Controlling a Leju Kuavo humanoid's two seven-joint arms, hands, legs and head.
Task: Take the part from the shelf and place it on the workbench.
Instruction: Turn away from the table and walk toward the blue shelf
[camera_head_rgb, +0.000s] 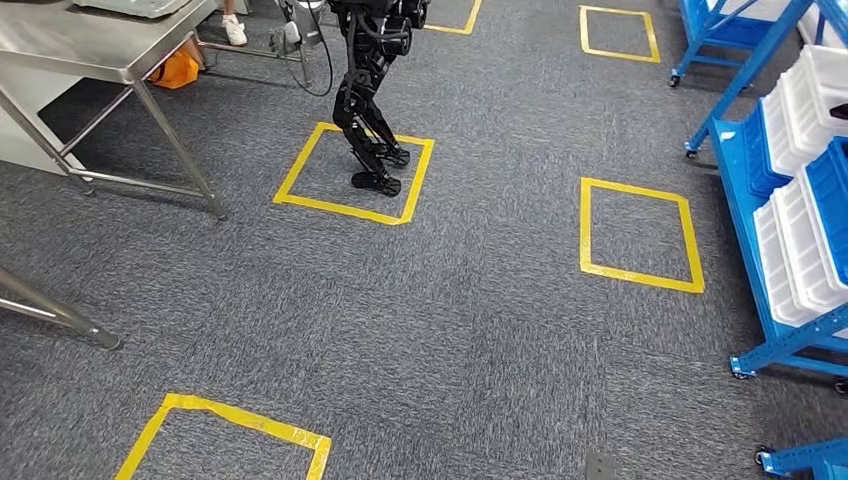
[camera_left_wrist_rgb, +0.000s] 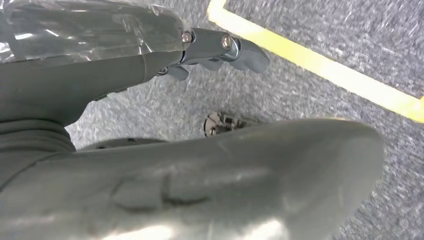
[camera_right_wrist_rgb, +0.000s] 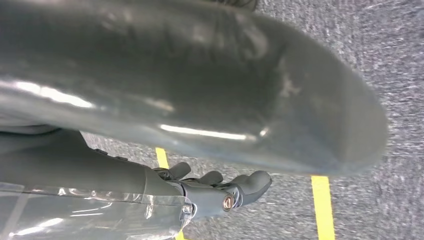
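High head view, wrist views near carpet (camera_head_rgb: 480, 330).

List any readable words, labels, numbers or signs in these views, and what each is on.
None can be read.
Blue shelf and white bins: no legible labels.
Yellow tape squares on the carpet: outlines only, no writing.
Steel workbench: no markings.
Left hand and right hand: blurred, no lettering.
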